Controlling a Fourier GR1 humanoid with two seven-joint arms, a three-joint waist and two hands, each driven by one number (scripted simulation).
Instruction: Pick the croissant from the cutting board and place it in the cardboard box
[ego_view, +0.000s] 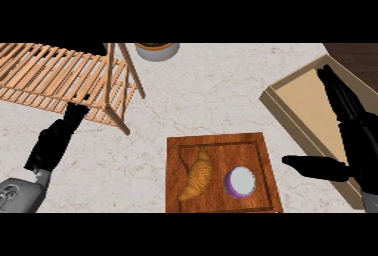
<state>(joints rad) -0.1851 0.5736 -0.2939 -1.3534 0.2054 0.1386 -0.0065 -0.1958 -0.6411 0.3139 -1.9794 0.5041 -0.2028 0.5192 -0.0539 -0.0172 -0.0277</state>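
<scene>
The croissant (197, 176) lies on the left half of the cutting board (221, 141). Its long axis runs near to far, the far tip leaning slightly right. The right robot hand (359, 147) hovers over the cardboard box (299, 102) at right, fingers straight, thumb spread leftward. The left robot hand (52, 144) rests on the surface at left, fingers straight.

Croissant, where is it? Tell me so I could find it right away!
Find the brown wooden cutting board at the lower middle of the pale marble counter. Two things lie on it, and the croissant is the left one. It is long, curved and golden, while the round thing beside it is small and white with a purple rim.
</scene>
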